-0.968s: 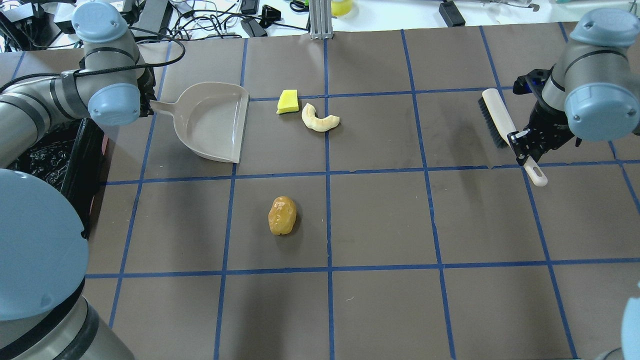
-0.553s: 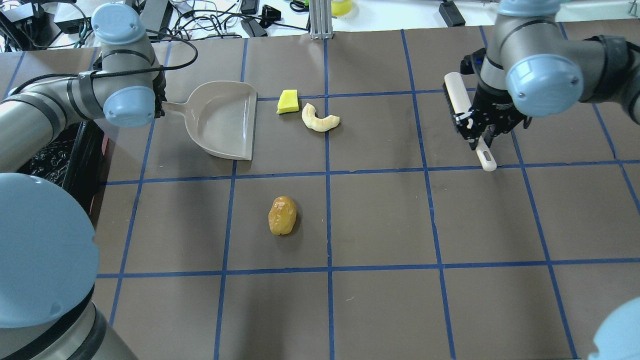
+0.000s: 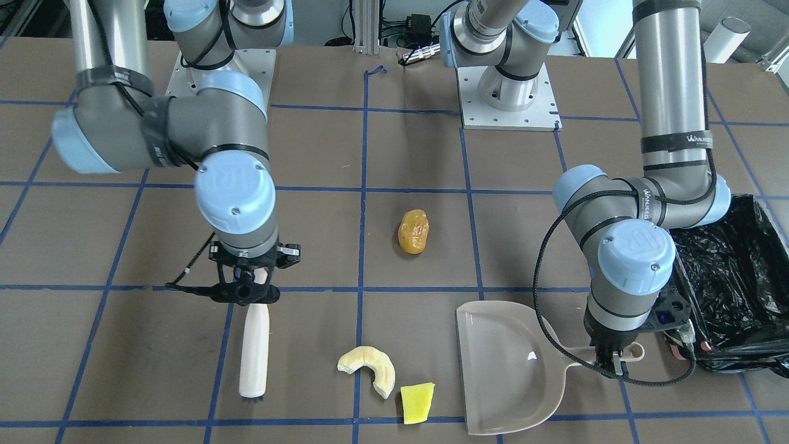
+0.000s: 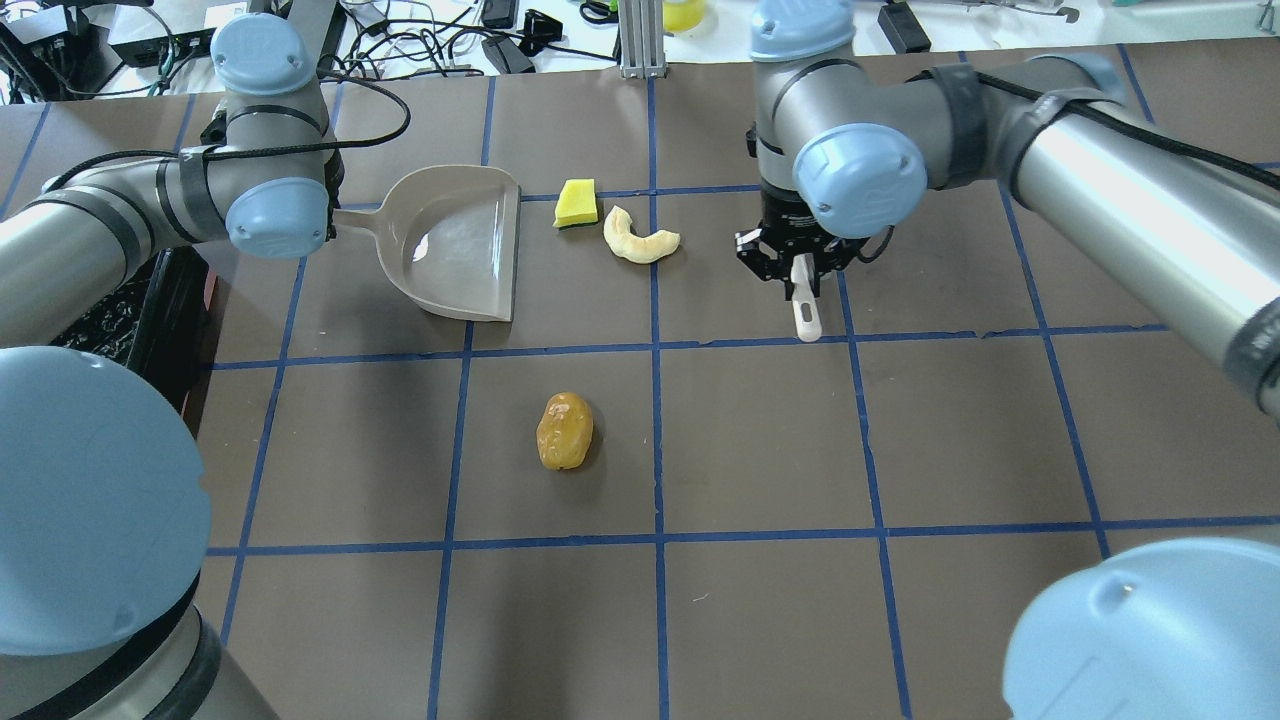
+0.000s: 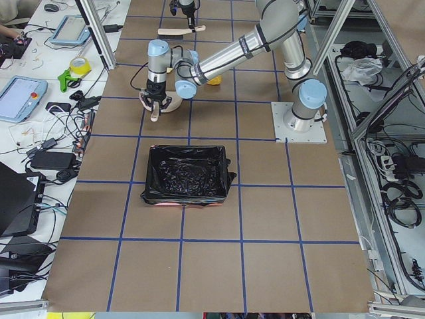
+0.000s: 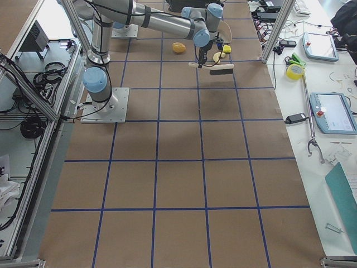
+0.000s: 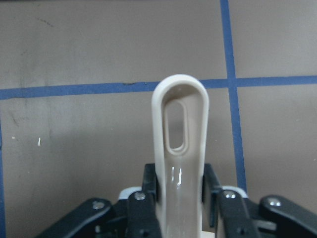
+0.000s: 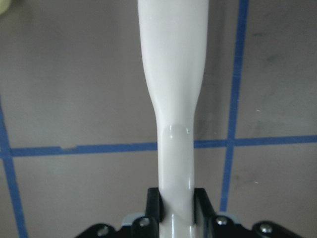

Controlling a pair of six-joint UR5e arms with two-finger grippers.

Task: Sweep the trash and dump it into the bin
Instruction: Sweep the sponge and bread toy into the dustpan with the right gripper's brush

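Amber-orange blob (image 4: 565,431) nearest, alone on the table (image 4: 900,450), well apart from the other trash; best left for a later pass. Farther out, right end effector (image 4: 799,268) clamped on the handle of the brush (image 3: 254,351), bristles down, near the cream crescent (image 4: 640,242), opposite the pan. Just beside the crescent, yellow wedge (image 4: 577,202); then the beige dustpan (image 4: 460,245), handle pinched in the left end effector (image 3: 610,359), lip facing both pieces. Press that lip flat to the table, hold the pan steady, set the bristles down behind the crescent and draw both pieces in with one low, slow stroke. Black-lined bin (image 3: 739,271) at the robot's left, close by the pan arm, ready for tipping.
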